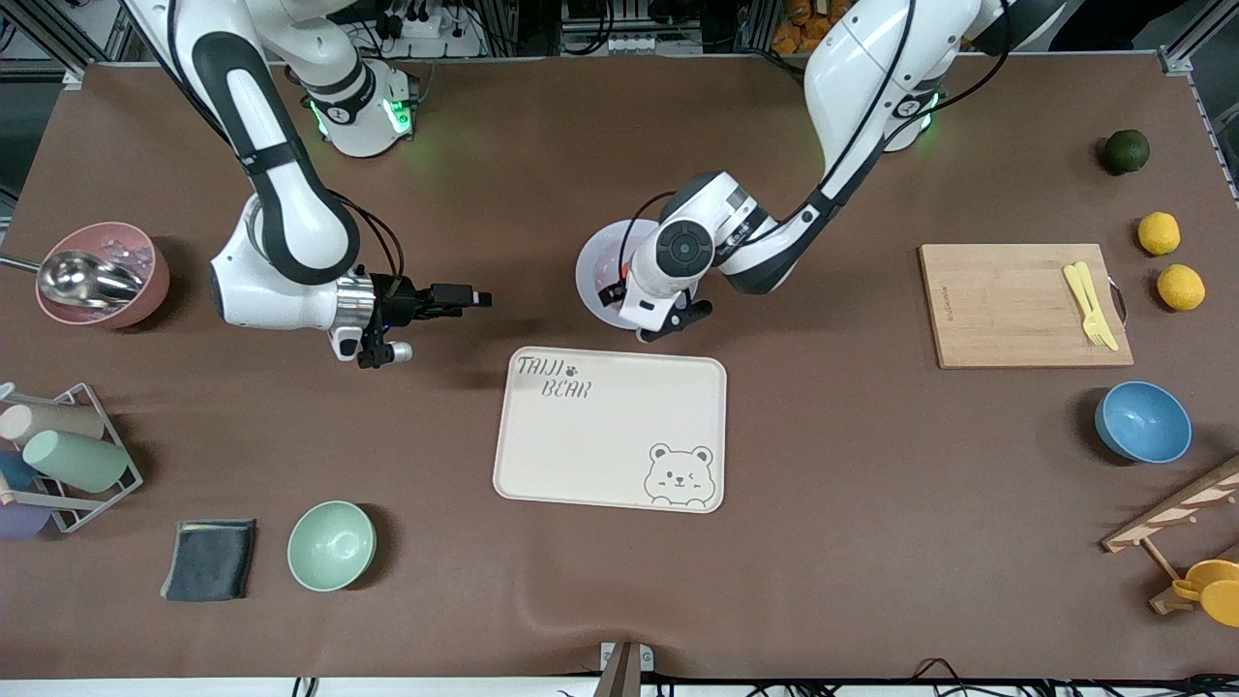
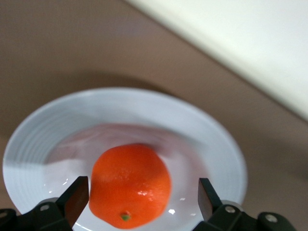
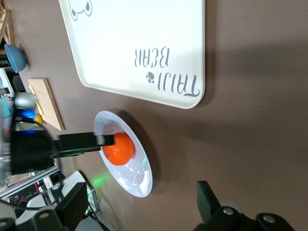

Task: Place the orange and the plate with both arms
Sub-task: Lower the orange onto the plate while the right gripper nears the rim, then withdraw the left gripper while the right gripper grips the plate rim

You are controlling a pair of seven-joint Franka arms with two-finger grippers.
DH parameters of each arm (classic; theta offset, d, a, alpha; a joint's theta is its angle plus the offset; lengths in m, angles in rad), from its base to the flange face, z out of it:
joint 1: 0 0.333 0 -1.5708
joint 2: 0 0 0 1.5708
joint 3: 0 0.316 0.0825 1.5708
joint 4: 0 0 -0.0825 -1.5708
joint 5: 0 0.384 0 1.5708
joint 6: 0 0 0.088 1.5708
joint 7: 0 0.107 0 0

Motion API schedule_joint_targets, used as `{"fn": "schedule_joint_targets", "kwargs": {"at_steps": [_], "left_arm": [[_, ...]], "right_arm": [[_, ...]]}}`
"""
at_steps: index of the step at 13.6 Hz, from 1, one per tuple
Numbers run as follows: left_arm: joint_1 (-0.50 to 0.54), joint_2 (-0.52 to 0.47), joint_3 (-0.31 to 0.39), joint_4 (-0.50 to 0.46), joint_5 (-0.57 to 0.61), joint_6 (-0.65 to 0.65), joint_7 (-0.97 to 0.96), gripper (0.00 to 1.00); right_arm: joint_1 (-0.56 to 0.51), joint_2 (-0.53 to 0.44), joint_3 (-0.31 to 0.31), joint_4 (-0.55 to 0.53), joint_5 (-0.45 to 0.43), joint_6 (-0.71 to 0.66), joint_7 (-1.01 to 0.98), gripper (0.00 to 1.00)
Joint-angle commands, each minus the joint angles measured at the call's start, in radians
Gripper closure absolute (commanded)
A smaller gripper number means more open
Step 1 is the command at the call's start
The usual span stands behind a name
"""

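Observation:
The orange (image 2: pixel 130 185) rests in the well of the pale plate (image 2: pixel 144 103). In the front view, the left arm's hand covers most of that plate (image 1: pixel 592 276), which lies at mid-table, farther from the front camera than the cream tray. My left gripper (image 2: pixel 142 187) is low over the plate and open. Its fingers (image 2: pixel 77 192) stand on either side of the fruit, with a clear gap on one side. My right gripper (image 1: pixel 438 324) hangs open over bare table toward the right arm's end, and its wrist view takes in the orange (image 3: pixel 118 148) and plate (image 3: pixel 139 178).
The cream bear tray (image 1: pixel 610 426) lies just nearer the front camera than the plate. A cutting board (image 1: pixel 1016 305) with a yellow fork, two lemons (image 1: pixel 1159 233), a dark green fruit (image 1: pixel 1125 151) and a blue bowl (image 1: pixel 1142 422) sit toward the left arm's end. A green bowl (image 1: pixel 331 545), pink bowl (image 1: pixel 102 274) and cup rack (image 1: pixel 68 455) are toward the right arm's end.

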Motion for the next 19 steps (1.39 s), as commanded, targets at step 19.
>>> {"fn": "schedule_joint_targets", "kwargs": {"at_steps": [19], "left_arm": [[0.654, -0.447, 0.008, 0.329, 0.197, -0.659, 0.701, 0.0]], "right_arm": [[0.334, 0.181, -0.008, -0.092, 0.806, 0.192, -0.54, 0.17]]}}
